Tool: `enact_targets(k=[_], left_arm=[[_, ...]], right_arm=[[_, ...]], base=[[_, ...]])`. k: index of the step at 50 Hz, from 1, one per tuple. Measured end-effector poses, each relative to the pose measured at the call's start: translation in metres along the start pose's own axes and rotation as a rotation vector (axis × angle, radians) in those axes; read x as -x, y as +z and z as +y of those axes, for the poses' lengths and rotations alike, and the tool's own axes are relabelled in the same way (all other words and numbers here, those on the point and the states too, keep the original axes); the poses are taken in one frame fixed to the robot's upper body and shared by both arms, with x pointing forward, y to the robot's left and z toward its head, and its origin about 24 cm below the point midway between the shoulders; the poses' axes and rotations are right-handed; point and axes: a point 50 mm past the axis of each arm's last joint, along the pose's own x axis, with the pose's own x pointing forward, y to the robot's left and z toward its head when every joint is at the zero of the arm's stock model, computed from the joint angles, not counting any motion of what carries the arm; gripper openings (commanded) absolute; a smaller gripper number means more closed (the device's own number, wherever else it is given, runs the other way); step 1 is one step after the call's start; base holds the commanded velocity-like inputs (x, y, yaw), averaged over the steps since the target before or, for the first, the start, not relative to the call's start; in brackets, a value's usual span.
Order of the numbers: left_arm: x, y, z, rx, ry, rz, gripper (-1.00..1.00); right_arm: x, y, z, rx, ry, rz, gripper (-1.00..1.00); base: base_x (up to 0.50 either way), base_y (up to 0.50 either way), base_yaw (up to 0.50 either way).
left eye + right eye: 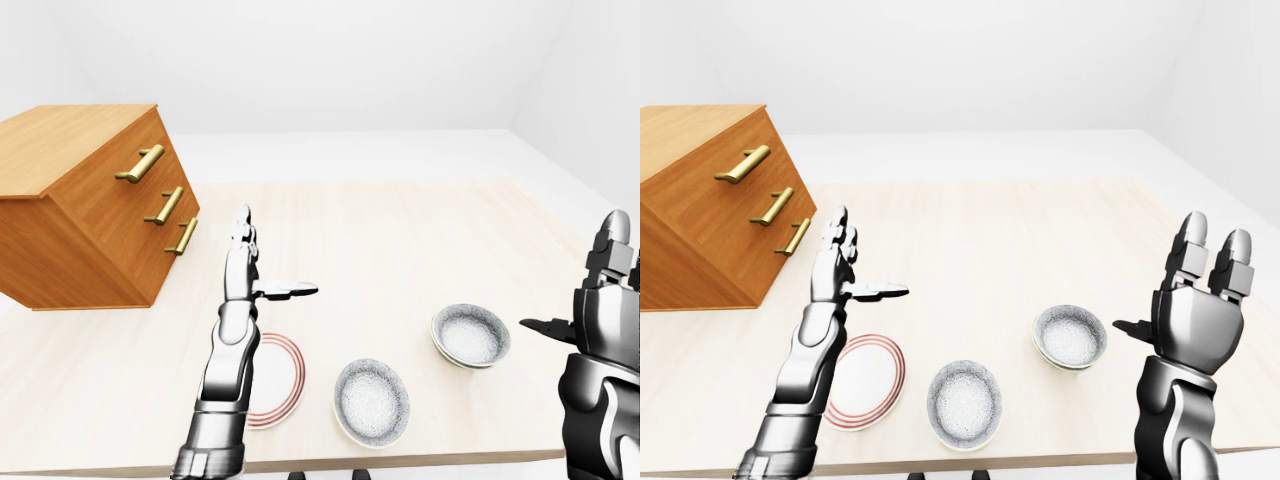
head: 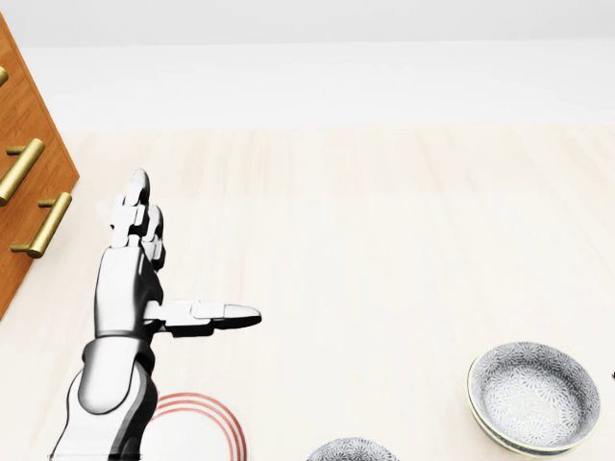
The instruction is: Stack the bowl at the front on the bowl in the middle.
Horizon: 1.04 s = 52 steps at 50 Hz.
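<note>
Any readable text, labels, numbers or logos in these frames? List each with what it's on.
None readable in any view.
Lower bowl and right-hand bowl: speckle pattern only.
Plate: red rings only.
Drawer chest: plain wood, brass handles.

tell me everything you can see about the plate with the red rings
The plate is round, white, ceramic-looking, with thin red rings inside its rim. It lies flat and empty on the pale wooden table, near the right-eye view's bottom edge, left of the nearer bowl and apart from it. The left arm crosses its left side there; whether they touch cannot be told.
</note>
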Motion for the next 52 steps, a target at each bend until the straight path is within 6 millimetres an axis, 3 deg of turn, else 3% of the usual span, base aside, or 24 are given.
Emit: enact_targets(k=[8, 21, 35, 52], left_arm=[[-0.014, 0.055, -0.014, 0.009, -0.029, -0.213, 1.0], [-0.003, 0.114, -0.023, 0.029, -0.075, -0.466, 1.0], [0.008, 0.134, -0.027, 0.039, -0.1, -0.564, 1.0], [0.014, 0.145, -0.028, 0.04, -0.114, -0.615, 1.0]], right_arm=[[-0.009, 0.01, -0.007, -0.077, 0.006, -0.023, 1.0], [-0.026, 0.035, -0.027, -0.211, -0.017, -0.113, 1.0], [-0.039, 0.072, -0.069, -0.303, -0.107, -0.294, 1.0], [-0.038, 0.093, -0.095, -0.333, -0.156, -0.414, 1.0]], base=[[0.0, 0.0, 0.0], [0.0, 0.0, 0.0], [0.0, 0.0, 0.0], [0.0, 0.0, 0.0]])
